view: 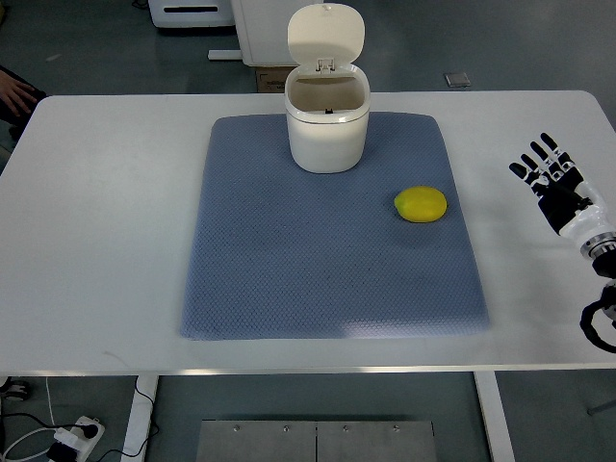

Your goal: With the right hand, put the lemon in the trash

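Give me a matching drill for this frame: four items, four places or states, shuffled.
1 lemon
2 trash bin
3 right hand
4 mat

A lid up, at the mat's far edge
B fingers spread, over bare table on the right
C blue, under the bin
D lying on the mat's right side

Pairs: 1-D, 2-A, 3-B, 4-C

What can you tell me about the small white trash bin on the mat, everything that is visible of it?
The trash bin is small, round-cornered and cream white, and looks like smooth plastic. Its hinged lid stands open and upright at the far side, so the inside shows; it looks empty, though the bottom is shadowed. The bin stands upright on the far middle part of the blue-grey mat, touching only the mat. The lemon lies apart from it, nearer and to the picture's right.
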